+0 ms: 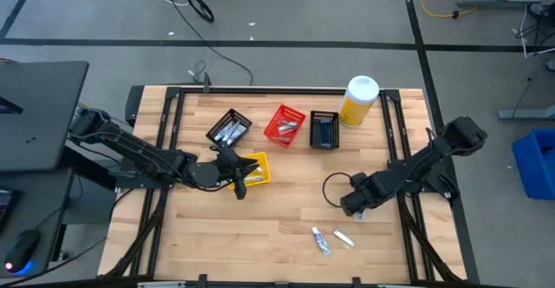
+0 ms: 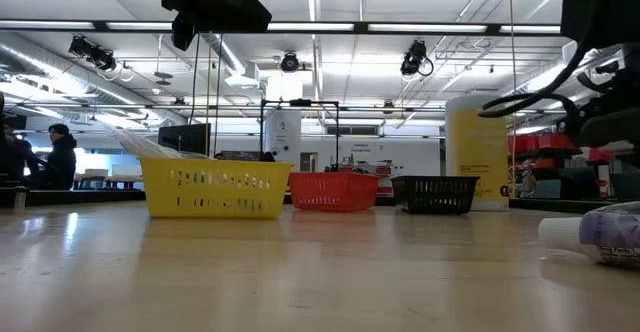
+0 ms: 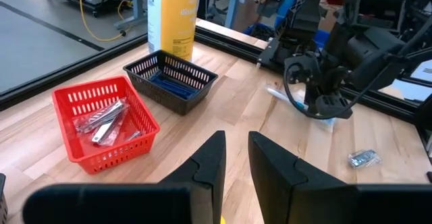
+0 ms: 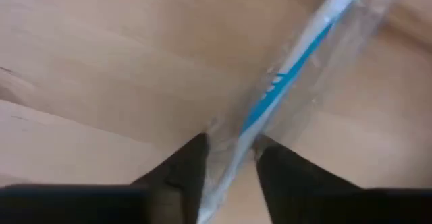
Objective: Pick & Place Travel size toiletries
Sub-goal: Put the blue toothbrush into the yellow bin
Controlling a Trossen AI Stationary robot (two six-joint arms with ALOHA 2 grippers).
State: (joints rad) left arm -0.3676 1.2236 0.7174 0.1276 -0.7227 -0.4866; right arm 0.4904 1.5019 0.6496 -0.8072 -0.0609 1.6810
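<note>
A white and light-blue toothbrush in a clear wrapper lies on the wooden table near its right side. My right gripper points down over it and is closing on it; it also shows in the high view. A small tube and a wrapped nail clipper lie on the table toward the near edge. My left gripper hangs above the yellow basket, its fingers a narrow gap apart with nothing between them. My right gripper is about to pinch the wrapped toothbrush's handle between its two fingers. The fingers come from above, pointing down, and lie across the handle. The toothbrush lies flat on the table, its far part running away from the fingers.
At the back stand a black basket with light items, a red basket holding shiny packets, a second black basket with dark blue items, and a big yellow white-capped bottle. A black cable loop hangs beside the right arm.
</note>
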